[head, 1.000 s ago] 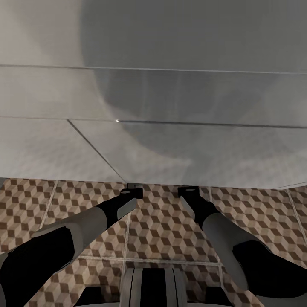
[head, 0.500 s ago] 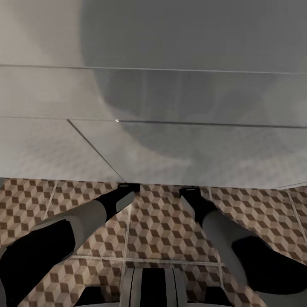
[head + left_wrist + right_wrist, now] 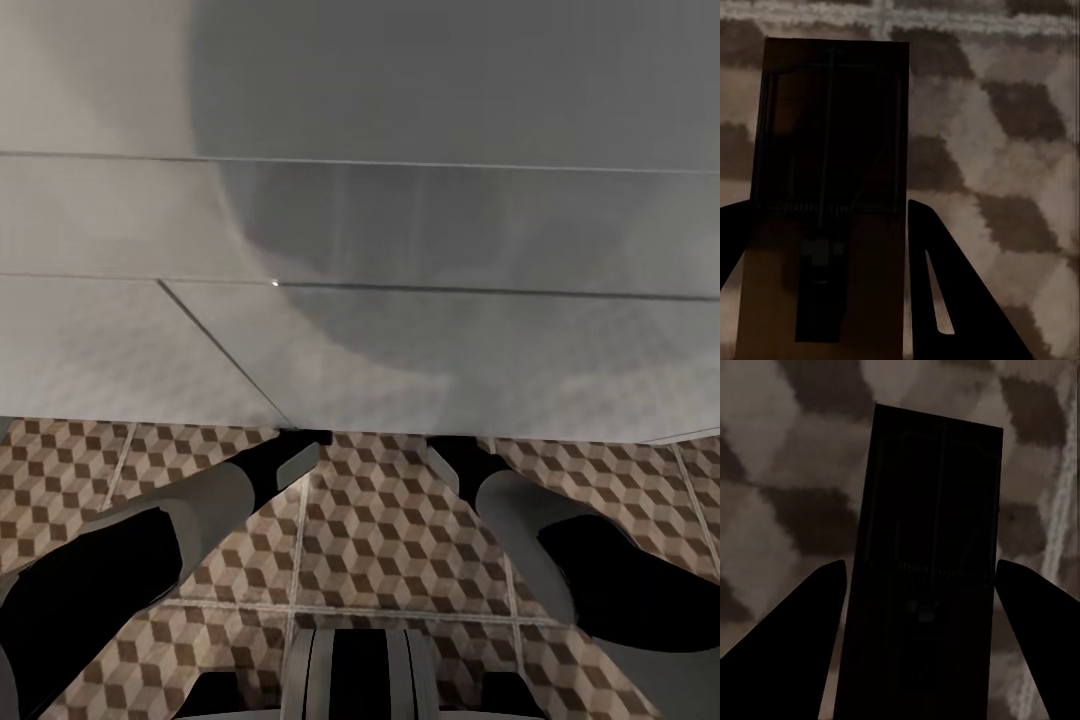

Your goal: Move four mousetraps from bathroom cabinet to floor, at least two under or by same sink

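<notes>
Each pincer seemingly flanks a mousetrap [image 3: 829, 202].

left arm [image 3: 180, 525] reaching farther forward than a second ago, its wrist end now tucked under the front edge of the white sink [image 3: 360, 340], right arm [image 3: 540, 540] likewise pushed forward and slightly outward, its dark wrist end now at that same edge

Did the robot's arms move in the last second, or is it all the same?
Both arms slid forward, so the left gripper and right gripper now tuck under the white sink. Each holds a mousetrap over the patterned floor. The sink and floor stayed put.
</notes>
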Available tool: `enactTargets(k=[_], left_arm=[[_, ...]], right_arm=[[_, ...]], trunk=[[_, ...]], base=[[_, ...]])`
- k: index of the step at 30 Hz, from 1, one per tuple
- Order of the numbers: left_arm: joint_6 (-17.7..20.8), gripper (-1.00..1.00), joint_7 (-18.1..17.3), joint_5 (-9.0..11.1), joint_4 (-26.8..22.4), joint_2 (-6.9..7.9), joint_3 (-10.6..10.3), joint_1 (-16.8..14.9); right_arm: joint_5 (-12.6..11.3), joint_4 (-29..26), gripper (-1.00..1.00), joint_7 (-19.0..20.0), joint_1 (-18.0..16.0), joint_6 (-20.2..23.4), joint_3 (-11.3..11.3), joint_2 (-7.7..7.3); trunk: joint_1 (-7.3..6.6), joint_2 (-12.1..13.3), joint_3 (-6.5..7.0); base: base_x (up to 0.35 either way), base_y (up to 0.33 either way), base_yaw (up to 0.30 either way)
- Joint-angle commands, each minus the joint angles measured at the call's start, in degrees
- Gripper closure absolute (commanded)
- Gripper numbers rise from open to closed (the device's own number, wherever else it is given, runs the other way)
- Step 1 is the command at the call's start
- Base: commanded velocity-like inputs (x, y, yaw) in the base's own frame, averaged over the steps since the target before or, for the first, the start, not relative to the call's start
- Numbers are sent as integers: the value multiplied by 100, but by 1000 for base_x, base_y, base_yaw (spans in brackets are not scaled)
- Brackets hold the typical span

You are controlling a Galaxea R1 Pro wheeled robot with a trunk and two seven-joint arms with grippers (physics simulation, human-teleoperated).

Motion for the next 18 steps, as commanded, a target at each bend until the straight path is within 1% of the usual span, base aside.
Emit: enactTargets(k=[1,18], left_arm=[[31,100,36,-7,-11,-4,-34,-9],[6,100,36,-1,-2,-16,-34,-14]], right_arm=[[-59,1,100,-31,-10,35,49,-1],[-9,-27,100,-12,-25,14,64,35]], trunk=[[-1,-1,-3],[-1,-1,-3]], base=[[0,0,0],[0,0,0]])
